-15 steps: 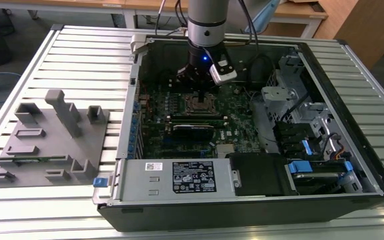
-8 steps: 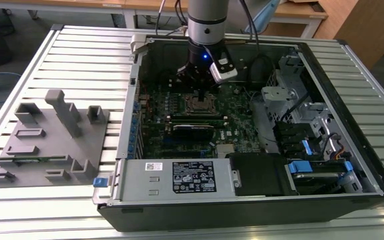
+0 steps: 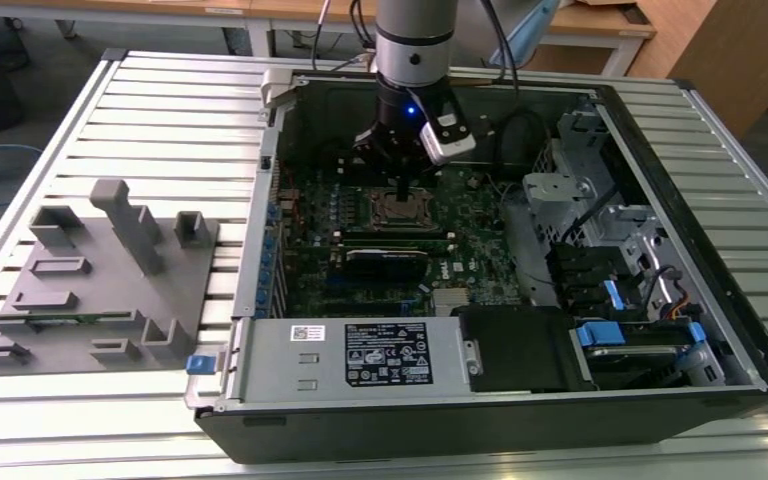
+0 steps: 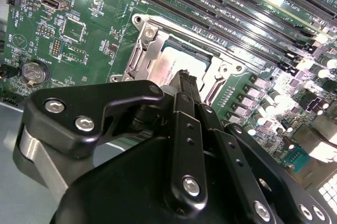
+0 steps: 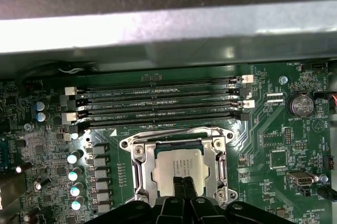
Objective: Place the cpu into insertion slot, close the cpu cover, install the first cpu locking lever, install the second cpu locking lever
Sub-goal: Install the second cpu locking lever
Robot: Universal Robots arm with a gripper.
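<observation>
A slatted metal table carries the open computer case; wooden desks stand beyond the case, a grey fixture beside it (the exterior view's left); inside the case, the first wrist view shows the cpu cover lying flat around the seated cpu; the gripper hangs over it, fingers pinched together, holding nothing
</observation>
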